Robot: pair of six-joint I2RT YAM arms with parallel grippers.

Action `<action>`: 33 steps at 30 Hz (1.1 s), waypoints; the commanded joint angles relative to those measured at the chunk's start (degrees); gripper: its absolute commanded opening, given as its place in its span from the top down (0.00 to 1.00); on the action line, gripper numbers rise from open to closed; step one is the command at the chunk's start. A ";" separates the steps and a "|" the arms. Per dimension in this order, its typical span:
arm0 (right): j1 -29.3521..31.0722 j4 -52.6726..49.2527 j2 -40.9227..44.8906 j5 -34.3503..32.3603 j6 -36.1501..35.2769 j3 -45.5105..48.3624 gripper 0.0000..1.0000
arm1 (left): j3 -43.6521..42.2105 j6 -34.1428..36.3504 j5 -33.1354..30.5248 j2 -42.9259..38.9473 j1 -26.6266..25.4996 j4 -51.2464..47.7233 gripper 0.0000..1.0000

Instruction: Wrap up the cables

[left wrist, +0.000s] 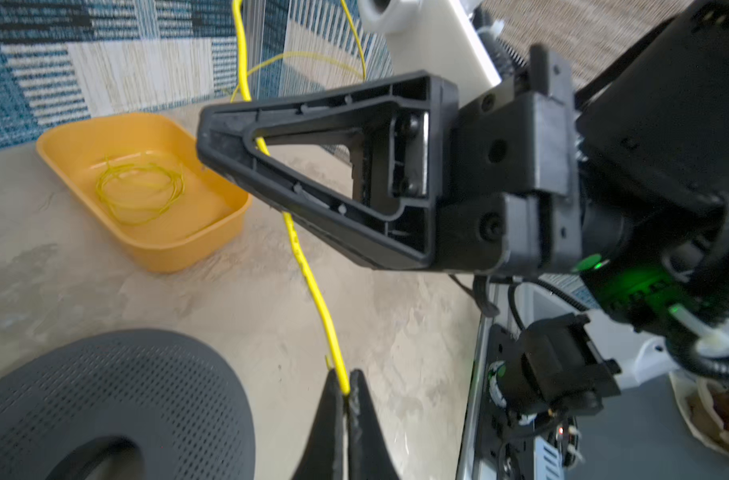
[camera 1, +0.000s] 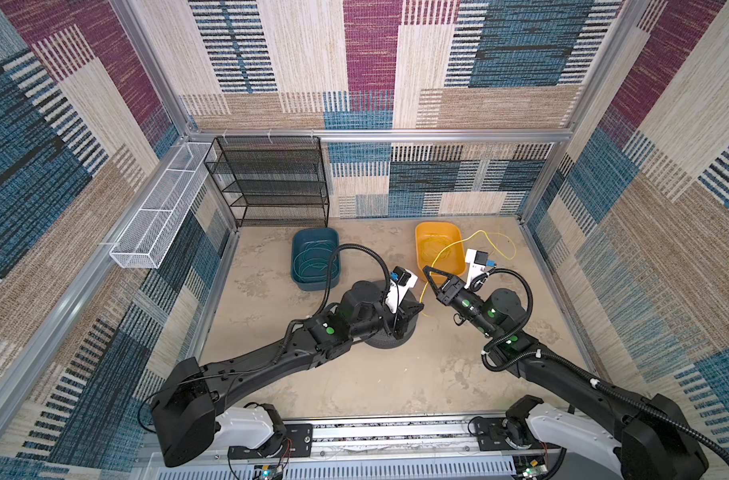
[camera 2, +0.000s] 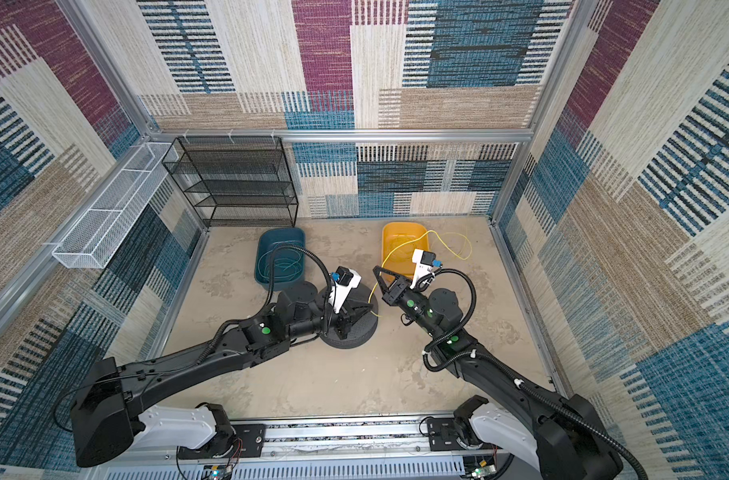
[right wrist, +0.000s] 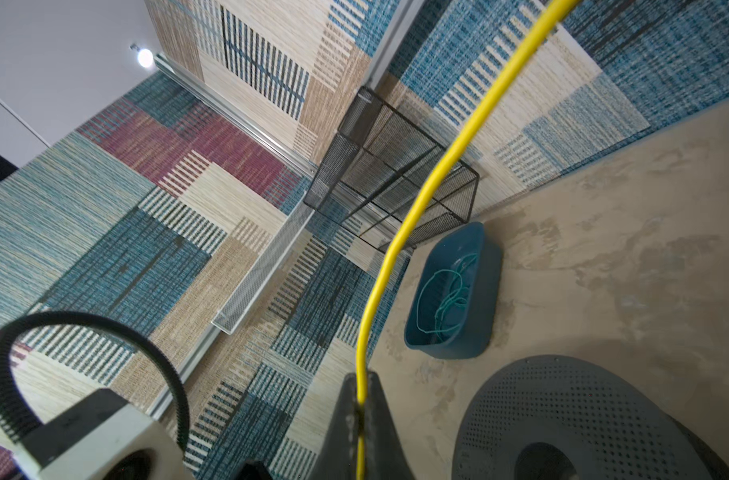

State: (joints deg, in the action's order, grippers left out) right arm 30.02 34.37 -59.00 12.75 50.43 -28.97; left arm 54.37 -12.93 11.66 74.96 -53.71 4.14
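Note:
A thin yellow cable [left wrist: 311, 286] runs taut between my two grippers above the beige floor. My left gripper [left wrist: 344, 380] is shut on its lower end, just past the edge of the grey perforated disc [camera 1: 379, 341]. My right gripper [right wrist: 360, 382] is shut on the same cable [right wrist: 360, 353] higher up, near the yellow bin [camera 1: 437, 230]. In both top views the right gripper [camera 1: 424, 269] is just beyond the left gripper [camera 1: 420, 308]. From the right gripper the cable trails over the bin and loops in the air to the right of it. A coiled yellow cable [left wrist: 140, 195] lies inside the bin.
A blue bin [camera 1: 313, 241] holding a coiled teal cable [right wrist: 442, 299] stands left of the yellow one. A black mesh rack [camera 1: 271, 178] stands at the back wall and a white mesh basket [camera 1: 159, 216] hangs on the left wall.

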 commanded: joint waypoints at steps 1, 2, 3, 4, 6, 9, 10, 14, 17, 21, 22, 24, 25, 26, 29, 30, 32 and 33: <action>-0.66 -7.37 1.00 -0.86 -6.62 -0.71 0.92 | 3.24 5.04 -0.41 -0.57 0.30 -17.62 1.00; -0.75 -8.25 1.67 -0.50 -7.06 -0.67 0.85 | 3.75 4.86 -0.51 -0.59 0.63 -18.74 1.00; -0.75 -8.58 2.38 0.19 -7.47 -0.49 0.80 | 3.81 4.76 0.15 -0.63 1.03 -18.51 1.00; -0.74 -9.07 3.32 0.96 -7.72 -0.36 0.73 | 3.88 4.31 0.16 -0.69 1.44 -18.13 1.00; -0.75 -10.39 4.73 2.28 -7.66 0.00 0.61 | 3.82 3.64 0.99 -0.73 2.25 -16.23 1.00; -0.75 -12.22 6.40 4.92 -6.63 0.74 0.47 | 4.59 3.55 1.02 -0.03 2.94 -13.46 1.00; -0.75 -12.56 6.96 5.87 -5.89 1.26 0.45 | 5.22 3.84 0.83 0.39 3.05 -12.90 1.00; -0.75 -10.52 7.76 9.97 -1.94 3.98 0.43 | 8.25 4.73 1.52 2.88 3.56 -12.22 1.00; -0.56 -7.66 6.94 13.10 -0.36 4.63 0.43 | 10.75 5.42 2.76 4.52 3.66 -13.38 1.00; -0.39 -6.16 6.27 14.13 -0.70 3.76 0.47 | 12.75 6.24 3.54 6.24 3.67 -15.77 1.00; -0.35 -5.75 6.27 14.21 -0.53 3.75 0.48 | 12.73 6.25 3.54 6.48 3.69 -16.08 1.00; -0.32 -5.24 6.01 14.33 -0.25 3.77 0.52 | 12.57 6.25 3.64 6.69 3.74 -16.38 1.00; -0.31 -5.13 5.91 14.33 -0.29 3.76 0.55 | 12.42 6.17 3.84 6.69 3.74 -16.34 1.00; -0.31 -4.96 5.74 14.52 -0.18 3.84 0.60 | 12.29 6.14 3.98 6.69 3.71 -16.29 1.00; -0.31 -5.03 5.84 14.59 -0.19 4.02 0.68 | 12.50 6.37 4.63 6.66 3.80 -16.23 1.00; -0.31 -5.42 5.85 14.08 -0.43 3.93 0.67 | 12.61 6.59 5.22 6.69 3.78 -16.18 1.00; -0.27 -5.05 5.71 13.33 -0.59 4.02 0.67 | 12.91 6.68 6.34 7.00 3.87 -16.34 1.00; -0.31 -5.06 5.28 13.34 -0.51 3.70 0.67 | 13.12 6.78 6.85 7.28 3.84 -16.62 1.00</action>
State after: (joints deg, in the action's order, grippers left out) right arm 29.61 27.16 -53.32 26.37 49.69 -24.73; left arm 66.70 -7.94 16.25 81.91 -50.00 -11.57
